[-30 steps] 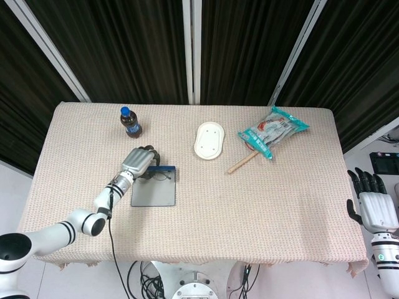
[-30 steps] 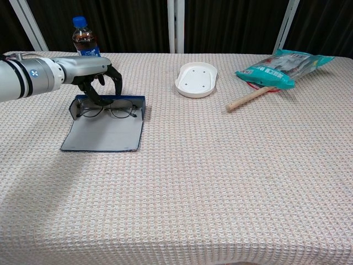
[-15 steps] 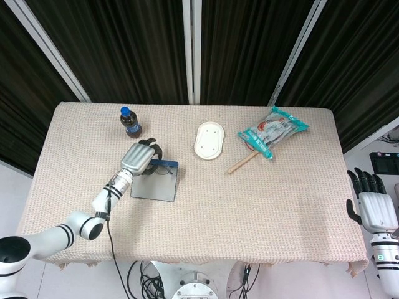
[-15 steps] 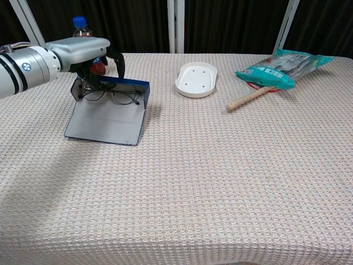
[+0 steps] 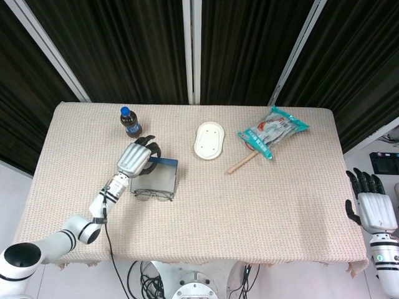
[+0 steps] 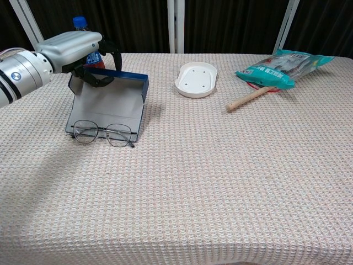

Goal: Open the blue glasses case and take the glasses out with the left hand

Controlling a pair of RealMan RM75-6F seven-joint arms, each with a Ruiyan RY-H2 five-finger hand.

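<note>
— Glasses (image 6: 103,133) lie on the desk (image 6: 220,182), at the near edge of the open case (image 6: 107,105). Out, then?
— Out, yes, though no hand holds them. The left hand (image 6: 77,52) grips the case's raised far rim, tilting it.
— And the right hand (image 5: 372,205)?
— Off the desk, fingers apart, holding nothing.
— Beyond?
— Woven beige cloth, then black curtains (image 5: 137,43).

Upper left: left hand (image 6: 83,55) grips the upper edge of the blue glasses case (image 6: 108,98), tilting it up off the table (image 6: 220,182). Glasses (image 6: 103,134) lie at the case's lower edge, lenses on the cloth. Cola bottle (image 6: 84,38) sits behind the hand.
</note>
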